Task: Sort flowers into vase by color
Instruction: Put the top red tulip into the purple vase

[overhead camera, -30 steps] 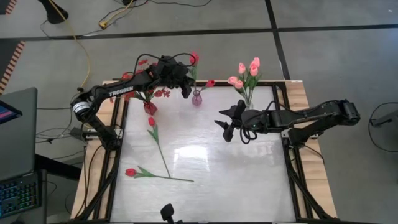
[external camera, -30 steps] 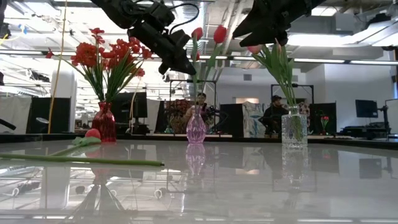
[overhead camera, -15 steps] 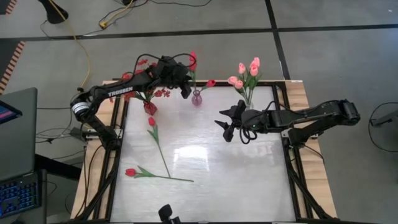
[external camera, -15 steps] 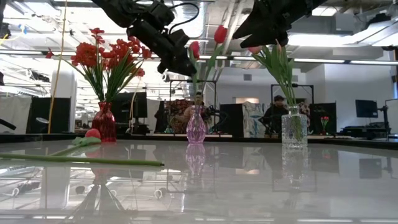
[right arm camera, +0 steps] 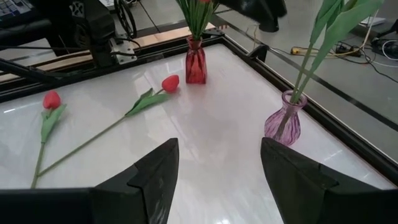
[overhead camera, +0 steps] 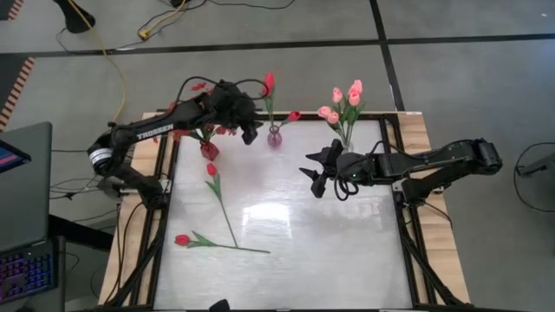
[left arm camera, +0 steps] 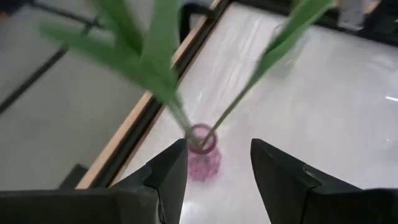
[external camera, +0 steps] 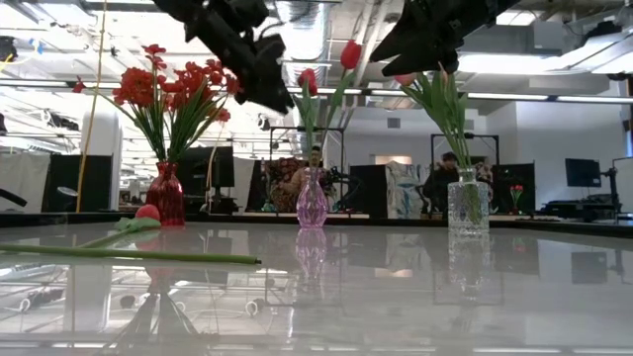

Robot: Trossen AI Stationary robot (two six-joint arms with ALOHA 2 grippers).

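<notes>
We see two red tulips (overhead camera: 208, 206) unsorted at the tabletop's (overhead camera: 295, 234) nine o'clock; left gripper (overhead camera: 250, 134) open, empty, right gripper (overhead camera: 314, 176) likewise

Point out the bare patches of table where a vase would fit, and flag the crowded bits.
Free: the white table in front of the right tool, and the middle strip between it and the two loose red tulips. Crowded: the far edge, with the red vase, purple vase under the left tool, and clear vase.
</notes>
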